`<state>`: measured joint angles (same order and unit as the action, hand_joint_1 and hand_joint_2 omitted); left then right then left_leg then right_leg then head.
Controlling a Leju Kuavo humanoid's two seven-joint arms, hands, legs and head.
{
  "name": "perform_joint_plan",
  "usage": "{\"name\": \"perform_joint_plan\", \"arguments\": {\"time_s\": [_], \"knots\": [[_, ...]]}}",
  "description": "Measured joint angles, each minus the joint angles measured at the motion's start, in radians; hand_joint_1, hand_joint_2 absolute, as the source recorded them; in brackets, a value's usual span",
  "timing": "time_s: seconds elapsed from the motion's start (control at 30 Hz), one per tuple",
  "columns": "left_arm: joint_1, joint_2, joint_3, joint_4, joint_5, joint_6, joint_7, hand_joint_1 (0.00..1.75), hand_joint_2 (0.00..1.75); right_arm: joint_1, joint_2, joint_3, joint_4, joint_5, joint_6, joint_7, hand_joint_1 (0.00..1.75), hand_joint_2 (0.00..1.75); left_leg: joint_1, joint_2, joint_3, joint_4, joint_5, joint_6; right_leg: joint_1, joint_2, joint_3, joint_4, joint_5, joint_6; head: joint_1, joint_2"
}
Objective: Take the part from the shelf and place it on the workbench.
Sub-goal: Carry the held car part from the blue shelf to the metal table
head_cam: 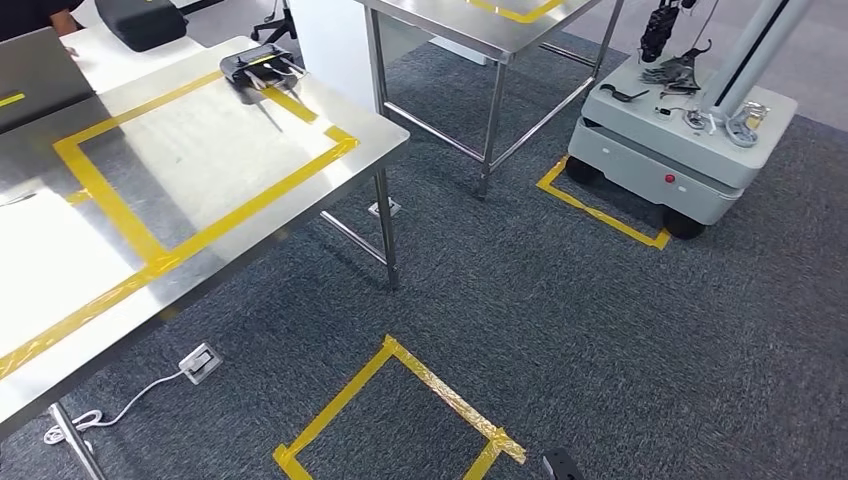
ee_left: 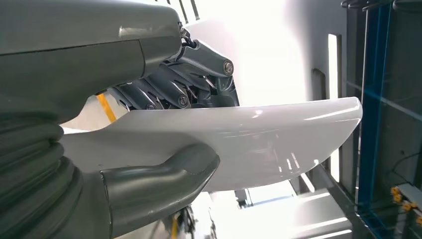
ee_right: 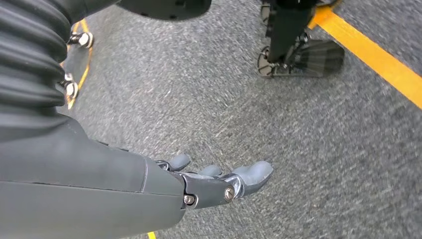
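- Already off the shelf, the white part (ee_left: pixel 239 144) lies in the left hand (ee_left: pixel 164 134): the thick thumb presses one broad face and the dark fingers (ee_left: pixel 169 92) bear on the opposite face, so the hand grips it flat.
- Long axis: the part runs straight out from the palm, its tapered free end pointing away from the wrist toward a dark blue-edged frame (ee_left: pixel 370 99); whether that frame is the shelf cannot be told.
- Right hand (ee_right: pixel 214 181): it hangs over grey carpet (ee_right: pixel 249 99), fingers apart and nearly straight, holding nothing.
- Target: the steel workbench (head_cam: pixel 330 175) stands ahead and to the robot's left in the head view, a yellow tape rectangle (head_cam: pixel 215 235) marked near its right-hand corner and a dark flat object (head_cam: pixel 262 68) at the rectangle's far edge.
- Deciding relation, as a judgement: the loaded hand is on the same side as the bench, so the left arm is the nearer one; the part's free end would lead over the bench's near edge into the rectangle.
- A wheeled base (head_cam: pixel 680 140) stands well apart, to the right.
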<state>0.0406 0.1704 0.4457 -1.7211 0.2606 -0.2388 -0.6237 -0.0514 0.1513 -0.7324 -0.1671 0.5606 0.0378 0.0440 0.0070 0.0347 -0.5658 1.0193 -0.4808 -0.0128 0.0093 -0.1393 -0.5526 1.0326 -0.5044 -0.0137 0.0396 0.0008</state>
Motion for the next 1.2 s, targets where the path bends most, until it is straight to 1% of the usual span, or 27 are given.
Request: {"name": "perform_joint_plan", "arguments": {"time_s": [0.07, 0.1, 0.13, 0.17, 0.2, 0.23, 0.27, 0.33, 0.4, 0.43, 0.47, 0.5, 0.53, 0.57, 0.63, 0.67, 0.7, 0.73, 0.77, 0.83, 0.87, 0.9, 1.03, 1.07, 1.1, 1.17, 1.2], "knots": [[0.004, -0.005, 0.004, -0.009, -0.01, 0.0, -0.003, 1.75, 1.75, -0.002, 0.0, 0.0, 0.0, 0.002, 0.0, 0.008, 0.0, 1.75, 0.008, -0.022, 0.002, -0.008, 0.01, 0.011, -0.005, 0.061, -0.018, 0.051, -0.037, 0.013, 0.002, 0.0], [0.005, -0.008, 0.004, -0.011, -0.011, -0.001, -0.006, 1.75, 1.75, -0.002, 0.0, 0.0, 0.0, 0.002, 0.0, 0.011, 0.0, 1.75, 0.01, -0.033, 0.0, -0.009, 0.013, 0.014, -0.009, 0.101, -0.043, 0.109, -0.069, 0.018, 0.003, 0.0], [0.004, -0.012, 0.004, -0.011, -0.011, -0.002, -0.008, 1.75, 1.75, 0.0, 0.0, 0.0, 0.0, 0.002, 0.0, 0.013, 0.0, 1.75, 0.012, -0.045, -0.004, -0.008, 0.016, 0.017, -0.012, 0.124, -0.076, 0.178, -0.103, 0.021, 0.003, 0.0], [0.003, -0.015, 0.003, -0.01, -0.013, -0.004, -0.01, 1.75, 1.75, 0.001, 0.0, 0.0, 0.0, 0.001, 0.0, 0.014, 0.0, 1.75, 0.012, -0.059, -0.007, -0.007, 0.018, 0.018, -0.013, 0.133, -0.106, 0.24, -0.125, 0.022, 0.003, 0.0], [0.002, -0.018, 0.001, -0.009, -0.014, -0.004, -0.013, 1.75, 1.75, 0.002, 0.0, 0.0, 0.0, 0.001, 0.0, 0.015, 0.0, 1.75, 0.013, -0.074, -0.01, -0.006, 0.019, 0.017, -0.015, 0.137, -0.124, 0.276, -0.13, 0.023, 0.003, 0.0], [0.0, -0.021, 0.0, -0.008, -0.016, -0.004, -0.016, 1.75, 1.75, 0.002, 0.0, 0.0, 0.0, 0.001, 0.0, 0.016, 0.0, 1.75, 0.013, -0.089, -0.012, -0.004, 0.021, 0.016, -0.016, 0.138, -0.124, 0.271, -0.115, 0.024, 0.003, 0.0], [-0.003, -0.024, -0.002, -0.008, -0.018, -0.003, -0.017, 1.75, 1.75, 0.002, 0.0, 0.0, 0.0, 0.0, 0.0, 0.015, 0.0, 1.75, 0.015, -0.104, -0.013, -0.002, 0.021, 0.013, -0.018, 0.143, -0.104, 0.227, -0.083, 0.024, 0.003, 0.0], [-0.009, -0.032, -0.007, -0.009, -0.025, 0.002, -0.018, 1.75, 1.75, 0.001, 0.0, 0.0, 0.0, -0.001, -0.001, 0.013, 0.0, 1.75, 0.018, -0.131, -0.016, 0.004, 0.021, 0.004, -0.023, 0.183, -0.039, 0.087, -0.018, 0.024, 0.003, 0.0], [-0.014, -0.042, -0.015, -0.011, -0.041, 0.008, -0.015, 1.75, 1.75, 0.0, 0.0, 0.0, 0.0, -0.003, -0.001, 0.007, 0.0, 1.75, 0.018, -0.155, -0.024, 0.007, 0.024, -0.012, -0.025, 0.214, -0.006, 0.009, 0.004, 0.022, 0.003, 0.0], [-0.016, -0.046, -0.018, -0.012, -0.049, 0.01, -0.013, 1.75, 1.75, -0.001, 0.0, 0.0, 0.0, -0.003, -0.001, 0.003, 0.0, 1.75, 0.019, -0.166, -0.027, 0.005, 0.027, -0.021, -0.022, 0.214, -0.006, 0.003, 0.003, 0.019, 0.002, 0.0], [-0.017, -0.049, -0.02, -0.013, -0.056, 0.012, -0.01, 1.75, 1.75, -0.001, 0.0, 0.0, 0.0, -0.003, -0.001, -0.001, 0.0, 1.75, 0.02, -0.177, -0.032, -0.001, 0.032, -0.029, -0.022, 0.201, -0.006, 0.001, 0.006, 0.011, 0.002, 0.0], [-0.017, -0.051, -0.021, -0.014, -0.061, 0.013, -0.009, 1.75, 1.75, -0.002, 0.0, 0.0, 0.0, -0.004, -0.002, -0.007, 0.0, 1.75, 0.021, -0.175, -0.036, -0.002, 0.034, -0.035, -0.022, 0.189, -0.006, -0.004, 0.011, 0.003, 0.002, 0.0], [-0.018, -0.053, -0.022, -0.014, -0.064, 0.014, -0.008, 1.75, 1.75, -0.003, 0.0, 0.0, 0.0, -0.005, -0.002, -0.013, 0.0, 1.75, 0.02, -0.157, -0.045, 0.008, 0.026, -0.039, -0.023, 0.178, -0.005, -0.009, 0.016, -0.005, 0.001, 0.0], [-0.021, -0.054, -0.023, -0.014, -0.064, 0.015, -0.007, 1.75, 1.75, -0.002, 0.0, 0.0, 0.0, -0.007, -0.003, -0.018, 0.0, 1.75, 0.018, -0.127, -0.06, 0.038, 0.005, -0.041, -0.025, 0.167, -0.006, -0.014, 0.02, -0.012, -0.001, 0.0], [-0.026, -0.057, -0.027, -0.014, -0.064, 0.016, -0.007, 1.75, 1.75, 0.0, -0.001, -0.001, -0.001, -0.014, -0.003, -0.023, 0.0, 1.75, 0.014, -0.061, -0.111, 0.159, -0.065, -0.044, -0.021, 0.148, -0.009, -0.017, 0.024, -0.019, -0.004, 0.0], [-0.027, -0.058, -0.029, -0.014, -0.064, 0.016, -0.007, 1.75, 1.75, 0.002, -0.001, -0.002, -0.001, -0.018, -0.002, -0.023, 0.0, 1.75, 0.014, -0.047, -0.138, 0.228, -0.096, -0.045, -0.018, 0.138, -0.011, -0.017, 0.025, -0.02, -0.004, 0.0], [-0.026, -0.059, -0.031, -0.013, -0.064, 0.015, -0.007, 1.75, 1.75, 0.003, -0.001, -0.004, -0.001, -0.021, 0.0, -0.023, 0.0, 1.75, 0.014, -0.041, -0.155, 0.276, -0.114, -0.046, -0.016, 0.13, -0.013, -0.017, 0.025, -0.021, -0.004, 0.0], [-0.026, -0.06, -0.032, -0.012, -0.064, 0.013, -0.007, 1.75, 1.75, 0.003, -0.001, -0.005, -0.001, -0.023, 0.002, -0.023, 0.0, 1.75, 0.014, -0.039, -0.152, 0.286, -0.111, -0.045, -0.014, 0.123, -0.014, -0.017, 0.026, -0.022, -0.004, 0.0], [-0.026, -0.061, -0.034, -0.011, -0.064, 0.012, -0.008, 1.75, 1.75, 0.003, -0.001, -0.007, -0.001, -0.024, 0.004, -0.024, 0.0, 1.75, 0.013, -0.039, -0.129, 0.255, -0.09, -0.042, -0.013, 0.117, -0.015, -0.016, 0.026, -0.022, -0.004, 0.0], [-0.027, -0.062, -0.036, -0.013, -0.064, 0.009, -0.009, 1.75, 1.75, 0.001, 0.0, -0.008, -0.001, -0.025, 0.009, -0.024, 0.0, 1.75, 0.009, -0.032, -0.043, 0.11, -0.035, -0.031, -0.01, 0.109, -0.013, -0.014, 0.025, -0.02, -0.004, 0.0], [-0.027, -0.062, -0.036, -0.014, -0.064, 0.008, -0.01, 1.75, 1.75, -0.001, 0.0, -0.008, -0.001, -0.025, 0.011, -0.025, 0.0, 1.75, 0.006, -0.027, -0.009, 0.047, -0.02, -0.024, -0.008, 0.106, -0.013, -0.014, 0.023, -0.016, -0.004, 0.0], [-0.028, -0.062, -0.037, -0.017, -0.064, 0.007, -0.01, 1.75, 1.75, -0.002, 0.001, -0.008, -0.001, -0.025, 0.013, -0.025, 0.0, 1.75, 0.002, -0.023, 0.012, 0.006, -0.017, -0.015, -0.007, 0.104, -0.013, -0.015, 0.021, -0.01, -0.004, 0.0], [-0.027, -0.064, -0.039, -0.023, -0.066, 0.002, -0.013, 1.75, 1.75, -0.001, 0.001, -0.008, -0.001, -0.026, 0.014, -0.028, 0.0, 1.75, 0.003, -0.031, 0.032, -0.021, -0.031, 0.021, -0.01, 0.108, -0.018, 0.021, 0.026, 0.017, -0.004, 0.0], [-0.028, -0.065, -0.039, -0.024, -0.067, 0.002, -0.013, 1.75, 1.75, -0.001, 0.001, -0.008, -0.001, -0.027, 0.013, -0.029, 0.0, 1.75, 0.004, -0.033, 0.041, -0.021, -0.033, 0.027, -0.011, 0.116, -0.033, 0.047, 0.014, 0.022, -0.003, 0.0], [-0.028, -0.066, -0.04, -0.025, -0.069, 0.001, -0.014, 1.75, 1.75, -0.002, 0.001, -0.008, -0.001, -0.027, 0.013, -0.03, 0.0, 1.75, 0.005, -0.034, 0.05, -0.021, -0.035, 0.032, -0.014, 0.124, -0.061, 0.094, -0.007, 0.026, -0.003, 0.0], [-0.026, -0.068, -0.042, -0.026, -0.071, 0.0, -0.015, 1.75, 1.75, 0.0, 0.001, -0.009, -0.001, -0.029, 0.013, -0.031, 0.0, 1.75, 0.005, -0.039, 0.062, -0.019, -0.045, 0.032, -0.016, 0.133, -0.143, 0.224, -0.049, 0.034, -0.002, 0.0], [-0.025, -0.069, -0.042, -0.026, -0.071, 0.0, -0.015, 1.75, 1.75, 0.002, 0.0, -0.009, -0.001, -0.029, 0.013, -0.032, 0.0, 1.75, 0.006, -0.042, 0.069, -0.018, -0.051, 0.03, -0.018, 0.134, -0.182, 0.273, -0.06, 0.038, -0.002, 0.0]]}}
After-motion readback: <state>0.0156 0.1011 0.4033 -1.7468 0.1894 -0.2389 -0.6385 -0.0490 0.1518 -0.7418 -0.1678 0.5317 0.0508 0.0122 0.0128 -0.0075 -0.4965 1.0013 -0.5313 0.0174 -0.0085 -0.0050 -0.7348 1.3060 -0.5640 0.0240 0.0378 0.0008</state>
